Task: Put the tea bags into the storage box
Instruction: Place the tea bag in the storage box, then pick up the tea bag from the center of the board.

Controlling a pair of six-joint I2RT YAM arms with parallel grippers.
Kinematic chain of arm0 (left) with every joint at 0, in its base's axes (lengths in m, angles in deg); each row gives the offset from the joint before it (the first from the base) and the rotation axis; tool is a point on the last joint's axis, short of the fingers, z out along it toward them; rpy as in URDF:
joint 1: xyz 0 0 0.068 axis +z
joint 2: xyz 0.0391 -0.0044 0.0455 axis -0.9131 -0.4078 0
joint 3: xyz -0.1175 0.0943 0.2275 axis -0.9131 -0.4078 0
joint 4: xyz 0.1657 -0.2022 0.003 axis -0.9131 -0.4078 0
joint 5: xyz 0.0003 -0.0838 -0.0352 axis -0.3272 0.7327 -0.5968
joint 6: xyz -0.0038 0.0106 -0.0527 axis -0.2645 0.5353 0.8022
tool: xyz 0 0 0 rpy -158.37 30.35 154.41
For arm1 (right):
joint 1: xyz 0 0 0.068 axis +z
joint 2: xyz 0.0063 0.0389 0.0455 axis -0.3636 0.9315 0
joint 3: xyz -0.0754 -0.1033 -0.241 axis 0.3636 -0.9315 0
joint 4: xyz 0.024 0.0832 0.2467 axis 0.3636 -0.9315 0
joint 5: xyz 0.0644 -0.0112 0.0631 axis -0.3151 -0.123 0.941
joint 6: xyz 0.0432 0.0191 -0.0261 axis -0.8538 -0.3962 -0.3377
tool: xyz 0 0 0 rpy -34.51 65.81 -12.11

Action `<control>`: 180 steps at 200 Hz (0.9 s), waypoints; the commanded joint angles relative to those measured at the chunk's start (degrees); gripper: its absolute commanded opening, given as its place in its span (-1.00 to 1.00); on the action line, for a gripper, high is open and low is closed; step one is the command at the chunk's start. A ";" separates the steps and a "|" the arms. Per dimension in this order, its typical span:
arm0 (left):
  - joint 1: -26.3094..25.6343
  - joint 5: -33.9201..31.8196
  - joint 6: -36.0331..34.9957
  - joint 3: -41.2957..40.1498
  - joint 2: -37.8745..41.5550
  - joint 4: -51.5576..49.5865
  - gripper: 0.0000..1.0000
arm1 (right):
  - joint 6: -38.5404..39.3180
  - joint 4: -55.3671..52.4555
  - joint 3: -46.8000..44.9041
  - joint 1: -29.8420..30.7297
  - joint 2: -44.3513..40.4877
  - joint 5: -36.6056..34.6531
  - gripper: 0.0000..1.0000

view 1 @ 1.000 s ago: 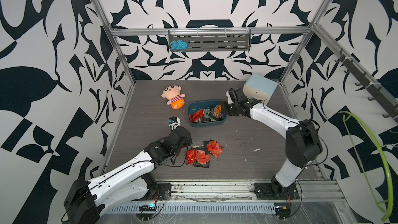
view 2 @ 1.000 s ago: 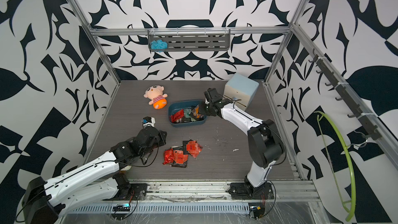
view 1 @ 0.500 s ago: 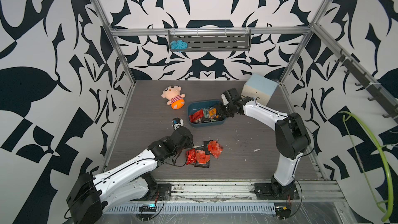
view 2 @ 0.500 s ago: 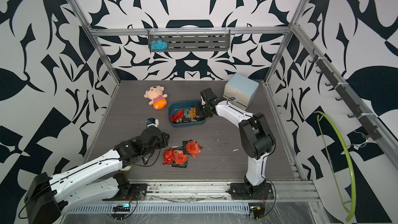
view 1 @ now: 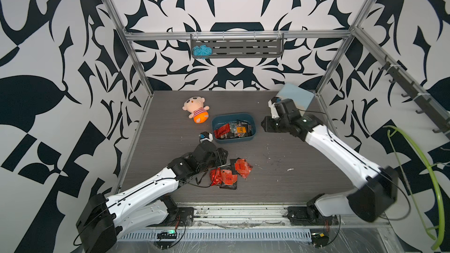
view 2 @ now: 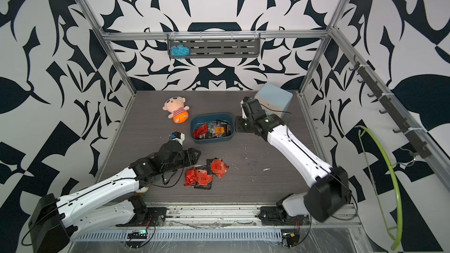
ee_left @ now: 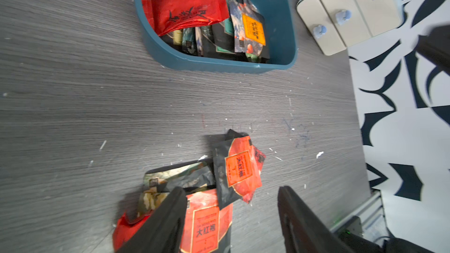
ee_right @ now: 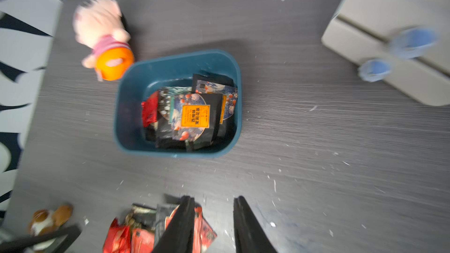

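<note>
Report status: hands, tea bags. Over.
Left hand open, empty, at loose tea bags. Right hand open, empty, beside storage box. Box partly filled. Nothing blocking.

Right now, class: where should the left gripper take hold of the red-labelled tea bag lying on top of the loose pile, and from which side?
Take the red-labelled tea bag by its crinkled edge away from the pile, probably from above. It lies flat and skewed; that edge rests on bare table, while the opposite edge lies on the pile. The open left gripper is close by.
</note>
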 commanded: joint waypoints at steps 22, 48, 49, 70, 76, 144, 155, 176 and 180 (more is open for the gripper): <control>-3.84 -0.99 1.95 -2.02 2.45 2.98 0.33 | -6.32 8.36 -16.73 0.15 -22.52 1.50 -0.33; -8.67 -5.27 2.85 -2.14 0.78 3.82 0.36 | -15.33 17.62 -29.10 0.45 -26.50 12.62 -0.19; -8.76 -5.37 2.82 -2.09 0.64 3.84 0.36 | -15.59 17.74 -29.39 0.48 -26.43 12.84 -0.19; -11.96 -7.42 3.89 -1.23 -2.14 4.43 0.36 | -17.88 19.00 -34.51 3.93 -24.60 12.57 -0.20; -12.49 -7.54 4.00 -1.08 -2.99 5.11 0.37 | -18.19 19.49 -35.75 5.40 -24.16 10.95 -0.20; -12.82 -9.70 8.50 2.72 -13.40 3.59 0.24 | -17.95 22.25 -35.40 12.13 -10.29 8.62 -0.33; -12.80 -11.08 9.80 2.97 -13.89 2.39 0.20 | -17.13 22.32 -34.30 13.12 -7.33 8.65 -0.36; -12.71 -11.69 11.03 2.06 -13.57 2.82 0.14 | -16.48 22.12 -32.06 13.93 -2.48 8.50 -0.50; -12.71 -11.66 11.26 1.74 -13.57 3.10 0.13 | -16.45 22.30 -31.85 14.09 -1.79 8.53 -0.52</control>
